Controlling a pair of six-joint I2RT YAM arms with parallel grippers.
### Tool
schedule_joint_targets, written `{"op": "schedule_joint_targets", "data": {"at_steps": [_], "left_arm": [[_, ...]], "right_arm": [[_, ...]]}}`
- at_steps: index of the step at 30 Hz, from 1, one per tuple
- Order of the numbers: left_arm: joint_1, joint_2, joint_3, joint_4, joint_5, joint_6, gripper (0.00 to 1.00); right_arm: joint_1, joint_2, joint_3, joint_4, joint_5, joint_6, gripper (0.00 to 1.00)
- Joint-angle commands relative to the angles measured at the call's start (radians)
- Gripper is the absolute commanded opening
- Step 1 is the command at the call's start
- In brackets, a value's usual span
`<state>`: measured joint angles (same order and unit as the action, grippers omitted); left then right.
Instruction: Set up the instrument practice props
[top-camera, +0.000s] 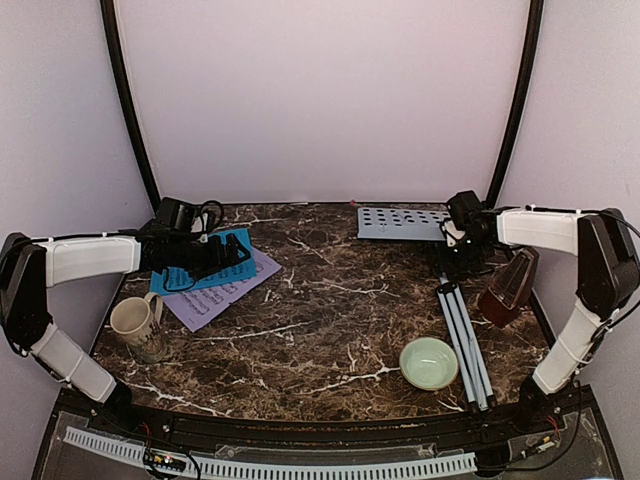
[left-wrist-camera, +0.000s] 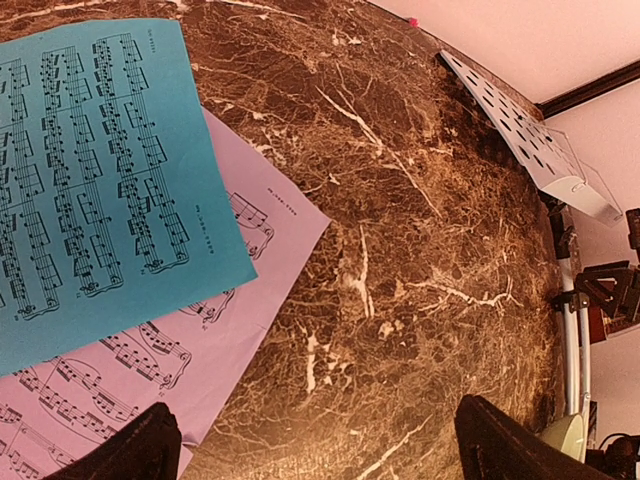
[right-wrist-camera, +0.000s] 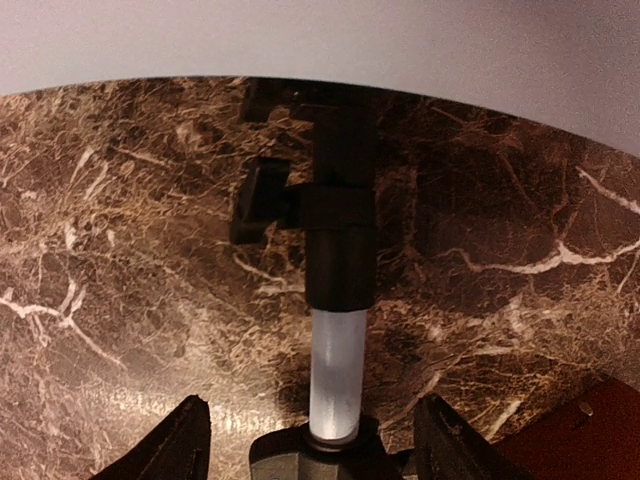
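lying flat along the right side of the marble table, the music stand has its perforated desk at the far end and its legs folded toward the near edge. the right gripper hangs over the stand's pale tube, fingers spread either side — not touching it. the metronome stands just beside the stand. the left gripper hovers wide open above the blue sheet, which overlaps the lilac sheet.

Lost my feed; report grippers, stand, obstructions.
Left gripper open over music sheets. Right gripper open, straddling pole of flat-lying music stand. Pale green bowl beside legs.
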<state>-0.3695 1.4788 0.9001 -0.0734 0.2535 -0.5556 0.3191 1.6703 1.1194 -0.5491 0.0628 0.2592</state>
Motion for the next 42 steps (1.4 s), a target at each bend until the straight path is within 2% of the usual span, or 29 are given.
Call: {"op": "schedule_joint_targets", "data": {"at_steps": [1,10,20,32,42], "left_arm": [[-0.003,-0.033,-0.008,0.006,-0.009,0.013,0.99],[-0.003,-0.026,-0.005,0.002,-0.013,0.009,0.99],[-0.002,-0.015,-0.01,-0.002,-0.031,0.017,0.99],[-0.003,-0.002,0.007,-0.021,-0.039,0.024,0.99],[-0.002,-0.005,0.013,-0.027,-0.041,0.022,0.99]], "right_arm": [[0.015,0.009,-0.025,0.1,0.113,0.091,0.68],[0.027,0.067,-0.038,0.157,0.167,0.123,0.55],[0.052,0.112,-0.067,0.228,0.247,0.139,0.49],[0.075,0.166,-0.054,0.257,0.303,0.165,0.35],[0.079,0.12,-0.04,0.244,0.306,0.184,0.06]]}}
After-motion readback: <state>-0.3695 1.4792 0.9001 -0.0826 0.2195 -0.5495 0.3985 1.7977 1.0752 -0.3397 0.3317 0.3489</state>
